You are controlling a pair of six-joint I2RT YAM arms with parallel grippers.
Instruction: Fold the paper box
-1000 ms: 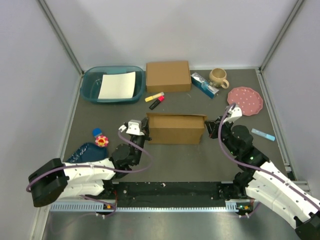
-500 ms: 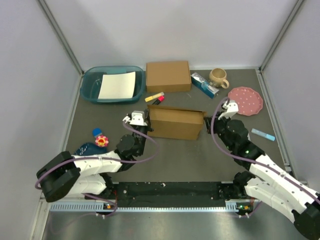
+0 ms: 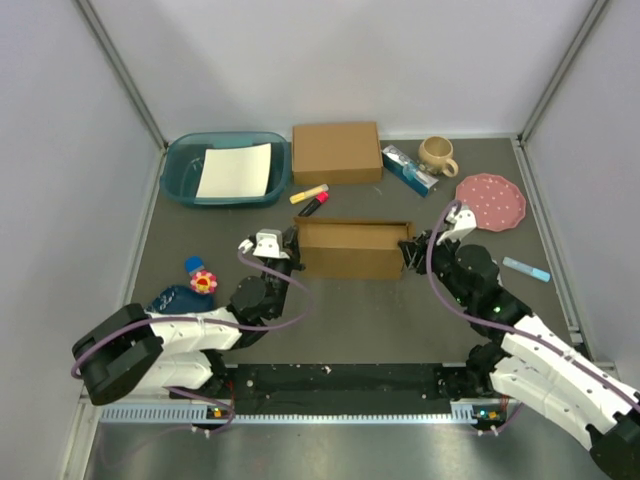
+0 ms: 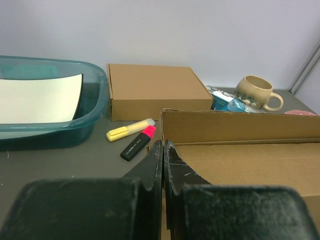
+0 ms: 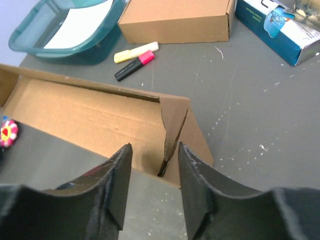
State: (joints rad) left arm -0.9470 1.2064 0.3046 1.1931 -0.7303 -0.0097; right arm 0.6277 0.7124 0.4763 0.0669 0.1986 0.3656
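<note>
Standing open-topped in the middle of the grey table (image 3: 350, 320), the paper box (image 3: 352, 250) has its long walls raised and its bare cardboard floor showing inside. The left gripper (image 3: 290, 250) sits at the box's left end. In the left wrist view its two black fingers (image 4: 155, 160) are shut on the box's left end wall, with its cardboard edge seen between them. The right gripper (image 3: 410, 255) is at the opposite end, its jaws parted. In the right wrist view, the folded end flap (image 5: 172, 127) at the right corner of the box stands in line with the gap between the fingers (image 5: 120, 185), and neither finger clearly touches it.

Behind the box lie a yellow highlighter (image 3: 309, 192) and a pink-capped black marker (image 3: 314, 205), side by side. Farther back are a teal basin (image 3: 185, 170) holding a white sheet (image 3: 234, 170), a smaller closed cardboard box (image 3: 336, 152), a blue carton (image 3: 409, 169) and a beige mug (image 3: 437, 154). A pink speckled plate (image 3: 490, 200) lies to the right.
</note>
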